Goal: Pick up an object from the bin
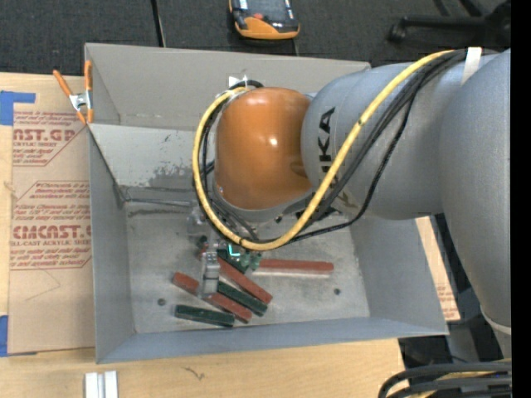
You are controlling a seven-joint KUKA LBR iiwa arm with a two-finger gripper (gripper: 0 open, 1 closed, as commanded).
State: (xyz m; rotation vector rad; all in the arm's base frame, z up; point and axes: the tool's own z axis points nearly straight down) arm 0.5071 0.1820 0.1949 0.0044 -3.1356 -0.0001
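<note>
My gripper (210, 277) reaches down below the orange cover to a small cluster of flat bars at the front middle of the bin floor. Its tip stands between a short red bar (186, 283) on its left and a slanted red bar (251, 288) on its right. A dark green bar (246, 298) and another red bar (231, 307) lie just below the tip, side by side. I see nothing held in the gripper.
A dark green bar (204, 315) lies nearest the bin's front wall. A long red bar (295, 266) lies level to the right of the cluster. The arm and its orange cover hang over the middle and back of the bin.
</note>
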